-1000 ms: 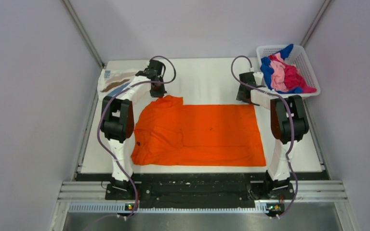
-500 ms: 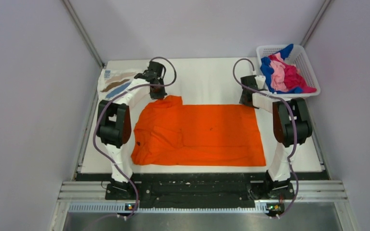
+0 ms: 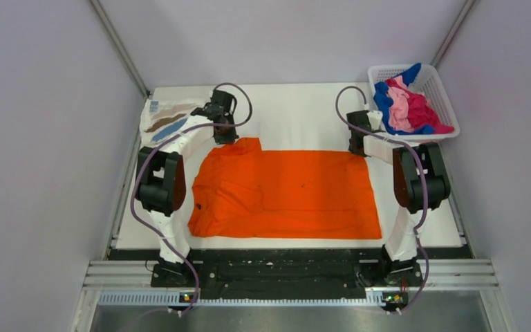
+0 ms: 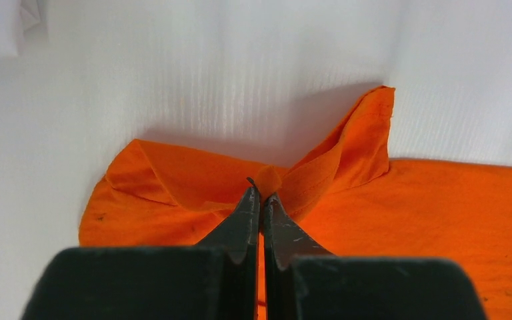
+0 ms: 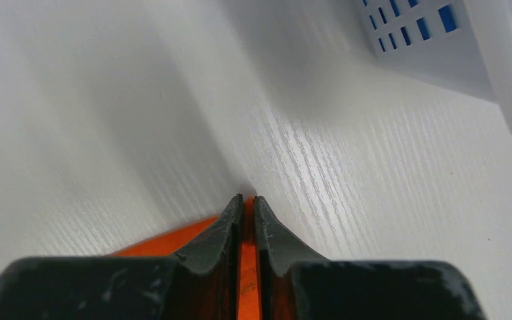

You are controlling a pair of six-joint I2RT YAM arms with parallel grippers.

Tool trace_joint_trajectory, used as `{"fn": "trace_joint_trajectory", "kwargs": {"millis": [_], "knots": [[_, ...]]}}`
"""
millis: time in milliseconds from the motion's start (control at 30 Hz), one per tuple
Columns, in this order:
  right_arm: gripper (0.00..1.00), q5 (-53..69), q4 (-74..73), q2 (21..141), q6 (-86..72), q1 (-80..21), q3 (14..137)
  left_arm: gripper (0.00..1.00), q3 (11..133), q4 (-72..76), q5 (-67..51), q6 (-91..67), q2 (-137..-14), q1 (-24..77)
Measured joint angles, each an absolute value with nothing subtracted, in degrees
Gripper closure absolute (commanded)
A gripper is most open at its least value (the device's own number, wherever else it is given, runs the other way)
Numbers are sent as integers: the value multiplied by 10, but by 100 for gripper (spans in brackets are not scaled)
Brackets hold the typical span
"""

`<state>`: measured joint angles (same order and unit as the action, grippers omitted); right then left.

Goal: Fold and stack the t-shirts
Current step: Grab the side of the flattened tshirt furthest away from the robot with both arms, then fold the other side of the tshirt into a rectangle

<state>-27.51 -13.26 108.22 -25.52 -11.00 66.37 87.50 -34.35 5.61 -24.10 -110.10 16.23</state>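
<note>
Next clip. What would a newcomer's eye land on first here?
The bright orange t-shirt spread flat in the middle dominates. The left pincer and right pincer are both shut on its far edge, where a fold stands up at the left one. At the far right, a white basket holds a heap of blue and pink shirts.

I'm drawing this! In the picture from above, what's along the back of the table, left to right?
White shirt with brown and blue streaks → left hand → right hand → white basket. Both hands pinch the orange shirt.
</note>
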Motion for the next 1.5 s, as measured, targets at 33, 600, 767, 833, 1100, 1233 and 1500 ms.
{"fn": "trace_joint_trajectory", "kwargs": {"millis": [33, 600, 767, 833, 1100, 1233, 1500], "knots": [[95, -275, -133, 1082, -255, -110, 664, 100, 875, -343, 56, -241, -1101, 162], [100, -246, -109, 951, -221, -110, 580, 100, 780, -333, 76, -246, -976, 186], [100, -241, -116, 897, -221, -115, 542, 100, 727, -331, 100, -259, -919, 197], [99, -241, -121, 872, -221, -119, 525, 100, 700, -333, 106, -267, -892, 202], [98, -241, -149, 779, -226, -134, 475, 100, 612, -342, 138, -289, -791, 228], [98, -240, -164, 748, -237, -144, 456, 100, 589, -349, 160, -305, -757, 240], [98, -251, -213, 714, -261, -160, 442, 100, 525, -378, 182, -347, -666, 269]]}}
